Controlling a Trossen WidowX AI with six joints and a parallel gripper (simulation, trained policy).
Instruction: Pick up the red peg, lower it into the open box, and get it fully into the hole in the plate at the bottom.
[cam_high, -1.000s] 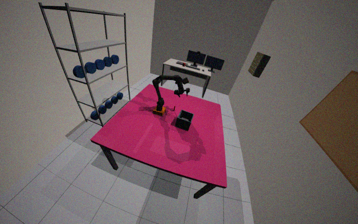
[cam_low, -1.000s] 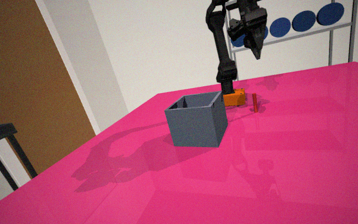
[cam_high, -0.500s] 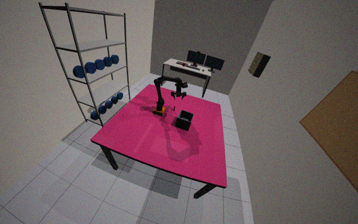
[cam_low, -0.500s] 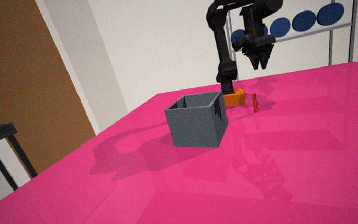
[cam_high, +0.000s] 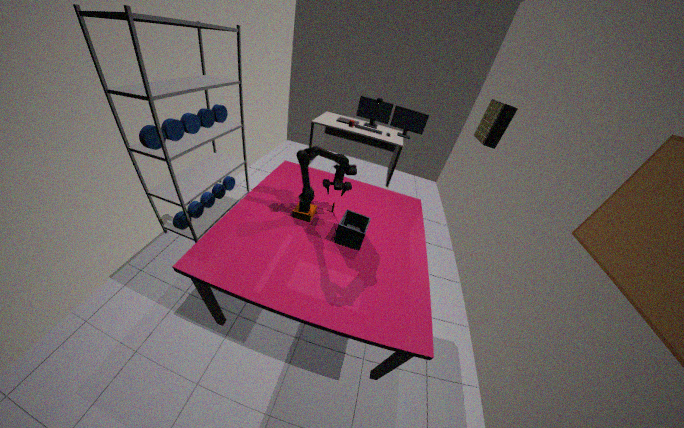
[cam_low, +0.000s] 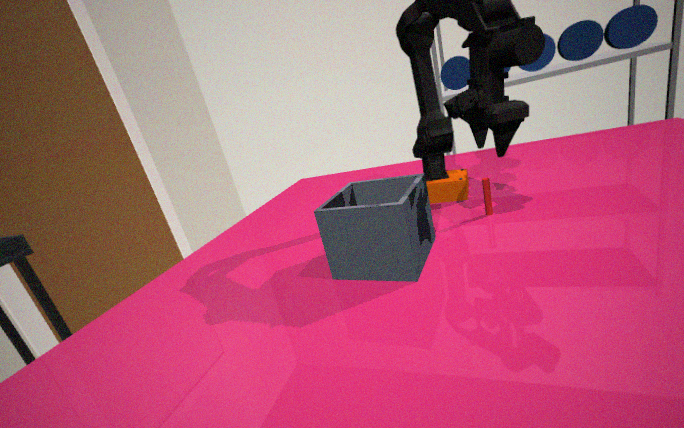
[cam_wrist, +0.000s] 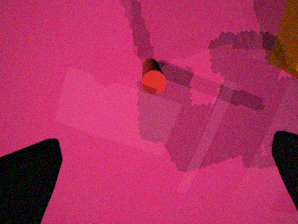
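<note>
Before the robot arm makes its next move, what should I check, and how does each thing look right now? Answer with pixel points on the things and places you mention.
1. Gripper (cam_high: 336, 192) (cam_low: 490, 151) (cam_wrist: 169, 148) open: ok, fingers wide apart.
2. Nothing held between the fingers: ok.
3. Red peg (cam_high: 332, 207) (cam_low: 487, 196) (cam_wrist: 154, 82) standing upright on the table (cam_high: 282, 282) (cam_low: 201, 383) (cam_wrist: 30, 60): ok.
4. Fingers around the peg: not ok, they are above it, and the wrist view shows it off the line between them.
5. Box (cam_high: 350, 236) (cam_low: 375, 244) open at the top: ok.
6. Hole in the bottom plate unblocked: cannot tell, the hole cannot be made out.
</note>
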